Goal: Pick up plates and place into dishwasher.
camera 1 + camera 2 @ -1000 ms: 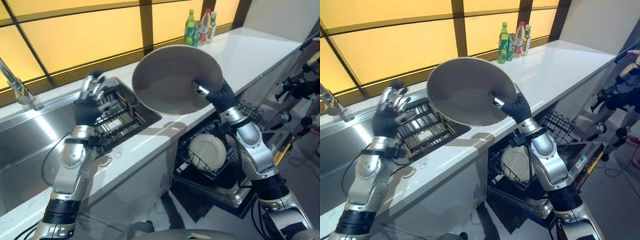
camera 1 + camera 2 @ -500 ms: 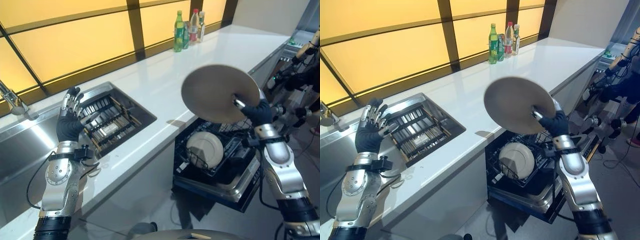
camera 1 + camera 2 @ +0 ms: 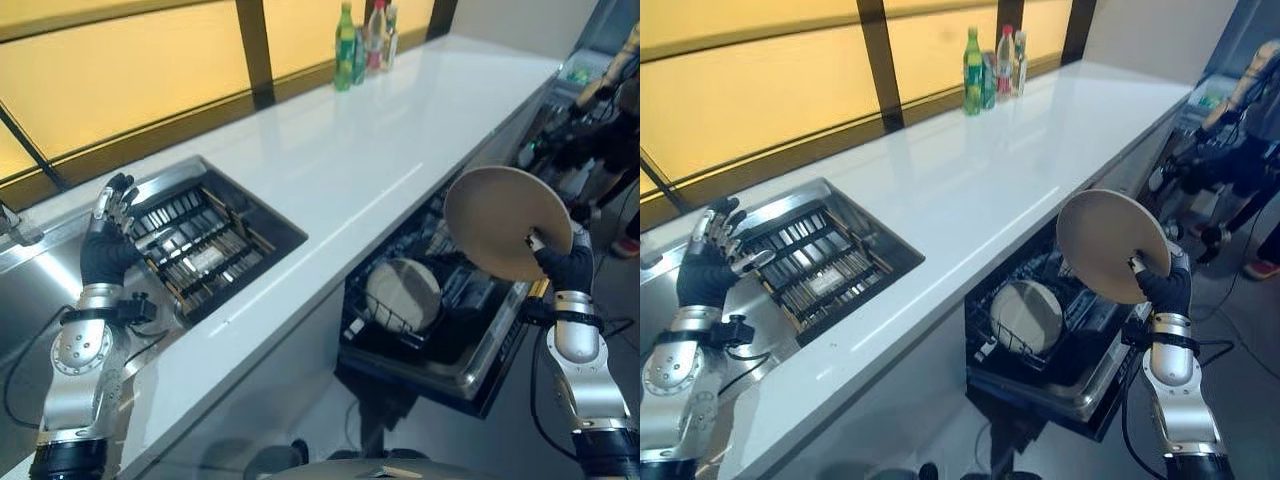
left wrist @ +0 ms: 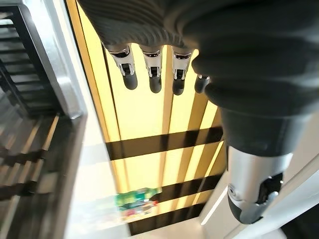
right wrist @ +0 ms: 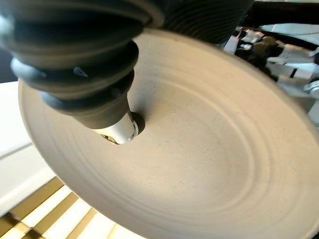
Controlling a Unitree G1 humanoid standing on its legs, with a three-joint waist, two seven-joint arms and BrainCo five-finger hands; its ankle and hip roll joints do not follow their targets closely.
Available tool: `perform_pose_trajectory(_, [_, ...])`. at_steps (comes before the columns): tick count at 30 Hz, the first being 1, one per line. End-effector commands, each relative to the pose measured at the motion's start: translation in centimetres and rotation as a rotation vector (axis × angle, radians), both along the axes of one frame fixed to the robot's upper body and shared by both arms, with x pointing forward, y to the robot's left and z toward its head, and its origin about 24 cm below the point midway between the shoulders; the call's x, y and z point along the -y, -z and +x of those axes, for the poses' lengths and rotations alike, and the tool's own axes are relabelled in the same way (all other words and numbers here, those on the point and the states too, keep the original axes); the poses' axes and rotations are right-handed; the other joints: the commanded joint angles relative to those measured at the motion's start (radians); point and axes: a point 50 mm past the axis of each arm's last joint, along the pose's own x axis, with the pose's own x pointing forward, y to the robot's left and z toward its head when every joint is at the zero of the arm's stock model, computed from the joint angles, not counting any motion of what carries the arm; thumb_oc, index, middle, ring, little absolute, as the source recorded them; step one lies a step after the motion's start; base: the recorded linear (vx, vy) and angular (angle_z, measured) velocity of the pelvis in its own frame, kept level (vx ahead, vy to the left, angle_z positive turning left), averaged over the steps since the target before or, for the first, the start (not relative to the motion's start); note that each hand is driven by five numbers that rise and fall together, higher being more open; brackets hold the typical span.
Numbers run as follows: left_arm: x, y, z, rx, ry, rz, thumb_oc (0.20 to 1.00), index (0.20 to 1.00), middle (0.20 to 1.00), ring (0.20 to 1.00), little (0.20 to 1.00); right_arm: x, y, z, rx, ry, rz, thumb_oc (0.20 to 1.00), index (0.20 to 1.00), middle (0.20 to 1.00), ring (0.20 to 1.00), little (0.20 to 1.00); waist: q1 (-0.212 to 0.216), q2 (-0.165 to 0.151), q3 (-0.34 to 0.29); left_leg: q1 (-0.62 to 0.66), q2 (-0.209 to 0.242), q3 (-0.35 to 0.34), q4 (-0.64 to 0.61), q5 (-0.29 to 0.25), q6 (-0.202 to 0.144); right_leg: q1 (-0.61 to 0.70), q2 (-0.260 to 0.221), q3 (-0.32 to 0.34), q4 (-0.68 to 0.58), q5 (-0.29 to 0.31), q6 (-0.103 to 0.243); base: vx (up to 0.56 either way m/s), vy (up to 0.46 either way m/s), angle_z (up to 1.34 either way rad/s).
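We hold our right hand raised beside the open dishwasher, thumb and fingers pinching the rim of a tan plate that stands nearly on edge above the rack's outer side. Our left hand is lifted over the sink rack, fingers straight and spread, holding nothing. Half a second ago the plate hung higher and nearer the white counter; it now sits lower, past the counter edge. A white plate already stands in the rack, with open slots beside it.
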Motion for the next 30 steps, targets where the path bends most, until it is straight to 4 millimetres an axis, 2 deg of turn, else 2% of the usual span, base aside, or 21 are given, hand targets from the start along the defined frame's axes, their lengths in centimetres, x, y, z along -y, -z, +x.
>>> perform_pose_trajectory(1, [-1.0, -3.2, 0.0, 0.116, -0.017, 0.044, 1.000, 1.000, 1.000, 1.000, 1.000, 0.1, -4.0, 1.2, 0.197, 0.021, -0.049, 0.200, 0.200, 0.200, 0.200, 0.200, 0.000, -0.044, 0.030, 0.009, -0.045, -0.044, 0.182, -0.215, 0.055, -0.035, -0.097, 0.100, -0.217, 0.267, 0.093, 0.12, -0.348, 0.05])
perform_pose_trajectory(5, [-2.0, -2.8, -1.2, 0.088, -0.047, 0.062, 1.000, 1.000, 1.000, 1.000, 1.000, 1.0, -3.4, 0.7, 0.159, 0.067, -0.064, 0.200, 0.200, 0.200, 0.200, 0.200, 0.019, -0.052, 0.039, -0.013, 0.016, -0.049, 0.245, -0.245, 0.042, -0.011, -0.088, 0.081, -0.209, 0.228, 0.111, 0.22, -0.410, 0.03])
perform_pose_trajectory(7, [-2.5, -2.4, -2.1, 0.062, -0.058, 0.068, 1.000, 1.000, 1.000, 1.000, 1.000, 1.4, -3.0, 0.2, 0.127, 0.123, -0.132, 0.200, 0.200, 0.200, 0.200, 0.200, 0.028, -0.049, 0.036, 0.013, 0.057, -0.060, 0.222, -0.236, 0.029, -0.009, -0.068, 0.064, -0.182, 0.204, 0.107, 0.31, -0.374, -0.01])
perform_pose_trajectory(9, [-2.4, -2.4, -2.0, 0.059, -0.055, 0.064, 1.000, 1.000, 1.000, 1.000, 1.000, 1.7, -3.2, 0.1, 0.149, 0.191, -0.194, 0.200, 0.200, 0.200, 0.200, 0.200, 0.032, -0.044, 0.040, 0.009, 0.087, -0.065, 0.205, -0.218, 0.013, -0.017, -0.045, 0.051, -0.164, 0.180, 0.095, 0.16, -0.311, 0.03])
perform_pose_trajectory(12, [-1.6, -3.3, -1.0, 0.108, -0.028, 0.065, 1.000, 1.000, 1.000, 1.000, 1.000, 2.5, -4.5, 0.4, 0.247, 0.337, -0.342, 0.200, 0.200, 0.200, 0.200, 0.200, 0.042, -0.025, 0.069, -0.047, 0.122, -0.083, 0.185, -0.179, -0.017, -0.052, -0.015, 0.025, -0.150, 0.158, 0.073, -0.04, -0.245, 0.19])
perform_pose_trajectory(14, [-0.8, -4.1, -0.4, 0.158, -0.019, 0.051, 1.000, 1.000, 1.000, 1.000, 1.000, 3.1, -6.4, 0.8, 0.325, 0.404, -0.380, 0.200, 0.200, 0.200, 0.200, 0.200, 0.043, -0.005, 0.105, -0.100, 0.135, -0.102, 0.179, -0.152, -0.036, -0.100, -0.002, 0.004, -0.128, 0.143, 0.060, -0.18, -0.153, 0.13])
perform_pose_trajectory(19, [0.3, -4.8, 0.9, 0.220, -0.034, 0.032, 1.000, 1.000, 1.000, 1.000, 1.000, 4.3, -9.2, 2.4, 0.337, 0.489, -0.600, 0.200, 0.200, 0.200, 0.200, 0.200, 0.036, 0.034, 0.172, -0.228, 0.136, -0.144, 0.210, -0.110, -0.060, -0.223, 0.011, -0.026, -0.055, 0.119, 0.029, -0.10, -0.089, 0.23])
perform_pose_trajectory(21, [0.6, -5.0, 1.1, 0.242, -0.048, 0.023, 1.000, 1.000, 1.000, 1.000, 1.000, 4.6, -9.8, 3.1, 0.323, 0.479, -0.607, 0.200, 0.200, 0.200, 0.200, 0.200, 0.028, 0.047, 0.194, -0.265, 0.134, -0.154, 0.209, -0.093, -0.066, -0.268, 0.013, -0.037, -0.038, 0.117, 0.019, -0.08, -0.045, 0.07])
perform_pose_trajectory(30, [1.9, -5.2, 1.7, 0.313, -0.063, -0.037, 1.000, 1.000, 1.000, 1.000, 1.000, 4.8, -9.7, 5.2, 0.237, 0.388, -0.617, 0.200, 0.200, 0.200, 0.200, 0.200, 0.002, 0.109, 0.274, -0.369, 0.114, -0.132, 0.172, 0.000, -0.077, -0.382, 0.007, -0.047, -0.031, 0.130, -0.016, -0.08, 0.031, 0.01])
